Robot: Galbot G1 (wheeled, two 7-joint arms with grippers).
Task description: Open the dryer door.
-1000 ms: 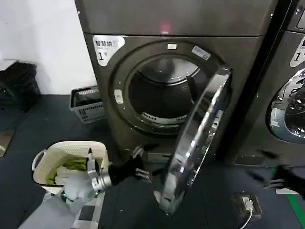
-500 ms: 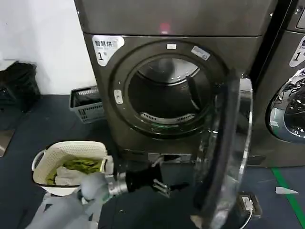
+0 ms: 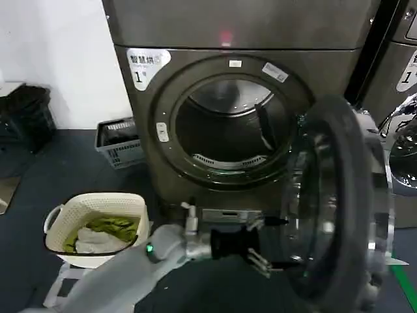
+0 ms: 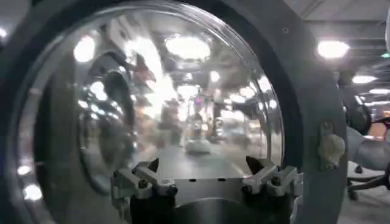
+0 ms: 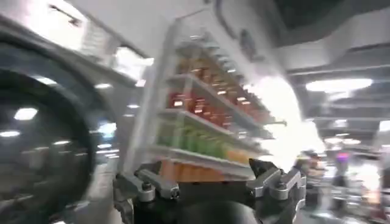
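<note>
1. The door [image 3: 342, 202] is swung wide out to the right of the dryer [image 3: 234, 117], hinged on that side, so we're looking at its dark back rim and the glass bowl from the inside.
2. The drum opening is fully exposed, and we can see straight into the empty-looking drum.
3. Our left gripper [image 3: 270, 242] is reaching across low in front of the machine, fingers spread apart and holding nothing, tips right at the inner face of the door. We can't tell if they actually touch the glass.
4. From the left wrist view the door [image 4: 183, 103] is right there, the glass bulging toward the open gripper [image 4: 207, 176], with the rim curving around it.
5. The right gripper [image 5: 207, 179] is spread open too and grips nothing; its camera looks at blurry shelves with a curved dark shape off to one side.
6. On the floor left of the dryer sits a white basket [image 3: 62, 225] with green and white laundry, and a grey crate [image 3: 117, 140] against the wall behind it.
7. A second machine [image 3: 401, 98] stands to the right.
</note>
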